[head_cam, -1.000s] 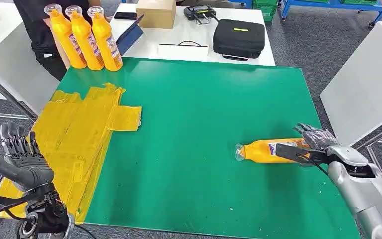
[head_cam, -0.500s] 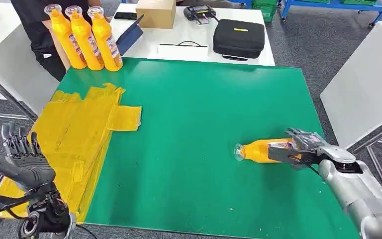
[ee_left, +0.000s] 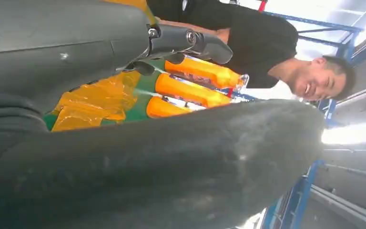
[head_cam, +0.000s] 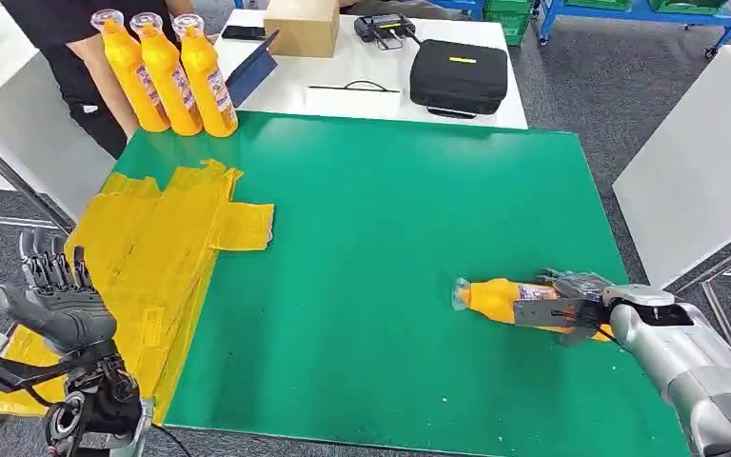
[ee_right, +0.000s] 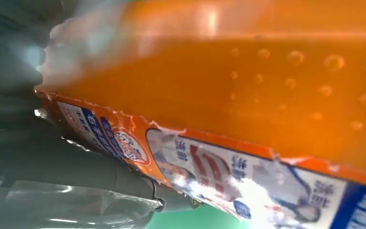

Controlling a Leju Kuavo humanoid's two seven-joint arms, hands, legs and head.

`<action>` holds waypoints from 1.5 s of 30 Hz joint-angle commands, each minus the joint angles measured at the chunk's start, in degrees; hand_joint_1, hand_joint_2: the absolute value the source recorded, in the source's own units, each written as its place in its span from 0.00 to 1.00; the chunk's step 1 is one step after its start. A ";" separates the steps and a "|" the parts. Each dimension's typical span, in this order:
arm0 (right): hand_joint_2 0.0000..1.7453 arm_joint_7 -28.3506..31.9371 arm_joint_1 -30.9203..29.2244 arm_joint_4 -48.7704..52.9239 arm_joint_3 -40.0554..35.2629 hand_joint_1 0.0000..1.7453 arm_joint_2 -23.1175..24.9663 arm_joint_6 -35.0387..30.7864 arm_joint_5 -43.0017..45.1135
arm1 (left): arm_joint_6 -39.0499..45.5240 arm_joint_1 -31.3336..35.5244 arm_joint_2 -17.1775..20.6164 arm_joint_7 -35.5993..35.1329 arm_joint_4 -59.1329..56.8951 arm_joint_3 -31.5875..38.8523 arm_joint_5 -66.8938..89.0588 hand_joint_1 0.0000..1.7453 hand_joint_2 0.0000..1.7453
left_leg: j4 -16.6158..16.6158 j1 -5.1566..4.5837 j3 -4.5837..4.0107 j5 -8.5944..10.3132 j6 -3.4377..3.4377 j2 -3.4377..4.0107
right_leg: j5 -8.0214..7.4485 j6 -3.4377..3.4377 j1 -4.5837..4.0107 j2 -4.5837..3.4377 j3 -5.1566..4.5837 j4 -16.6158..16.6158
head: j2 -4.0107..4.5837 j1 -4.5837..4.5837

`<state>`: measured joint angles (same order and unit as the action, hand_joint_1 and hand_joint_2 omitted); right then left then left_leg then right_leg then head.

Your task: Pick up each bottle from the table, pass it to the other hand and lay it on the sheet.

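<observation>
An orange bottle lies on its side on the green table, its long axis running across the table, clear cap end pointing away from the right hand. That hand's fingers are open over the labelled lower body. Filled with liquid, it likely feels weighty, its smooth plastic and torn label slippery; mid-body seems the safest hold. The left hand waits beside the yellow sheet, fingers apart and upright, holding nothing.
</observation>
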<state>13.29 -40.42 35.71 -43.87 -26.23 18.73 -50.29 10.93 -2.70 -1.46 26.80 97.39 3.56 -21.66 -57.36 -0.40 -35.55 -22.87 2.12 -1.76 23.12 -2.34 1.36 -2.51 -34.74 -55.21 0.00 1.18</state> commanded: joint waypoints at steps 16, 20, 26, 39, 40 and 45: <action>1.00 -2.78 1.81 5.29 -0.15 1.00 -2.97 -3.91 7.90 | -0.34 0.42 0.17 1.80 -3.67 1.01 -1.54 0.00 0.00 | 0.03 -0.04 0.18 0.05 0.01 -0.05 | -0.01 0.08 -0.03 0.27 0.29 0.03 | 0.00 0.02; 1.00 -2.27 3.01 7.44 2.76 1.00 -2.57 -5.99 11.68 | -0.95 0.23 -0.33 0.99 -3.53 1.51 -1.13 0.00 0.00 | 0.02 -0.02 0.14 0.05 0.02 -0.03 | -0.03 0.07 -0.04 0.25 0.24 0.03 | 0.00 0.00; 1.00 -2.51 10.30 18.39 8.28 1.00 -1.93 -8.90 18.33 | -3.94 -0.06 0.48 -4.59 -6.57 -0.98 1.37 0.00 0.00 | 0.07 -0.03 0.08 0.06 0.01 -0.02 | -0.03 0.07 -0.03 0.24 0.19 0.06 | 0.00 0.02; 1.00 -2.46 22.14 42.75 16.40 1.00 9.33 -16.15 20.06 | -13.72 0.76 1.36 -8.12 -13.66 -14.71 -4.90 0.00 1.00 | 0.06 -0.03 -0.34 0.09 0.06 -0.08 | -0.04 0.03 0.00 0.22 -0.24 0.01 | 0.00 0.00; 1.00 -3.18 22.90 45.23 16.55 1.00 10.35 -16.01 19.82 | -14.03 0.94 1.18 -7.63 -13.17 -16.06 -4.59 0.00 1.00 | 0.01 0.00 -0.16 -0.02 -0.07 0.08 | 0.04 0.17 -0.06 0.28 -0.10 -0.04 | 0.00 0.02; 1.00 -8.08 22.22 48.75 13.60 1.00 14.29 -12.66 16.43 | -15.85 1.57 0.56 -7.92 -10.59 -19.60 -1.33 0.00 1.00 | -0.03 0.00 -0.28 -0.02 -0.05 0.09 | 0.04 0.13 -0.05 0.26 -0.25 -0.08 | 0.00 0.00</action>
<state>9.71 -18.38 75.26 -29.40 -19.59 3.34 -30.79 -3.32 -3.73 -1.05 19.30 89.37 -8.19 -25.84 -57.35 -0.41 -35.98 -22.80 2.25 -1.88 23.10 -2.37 1.37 -2.34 -35.08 -55.22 0.00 1.18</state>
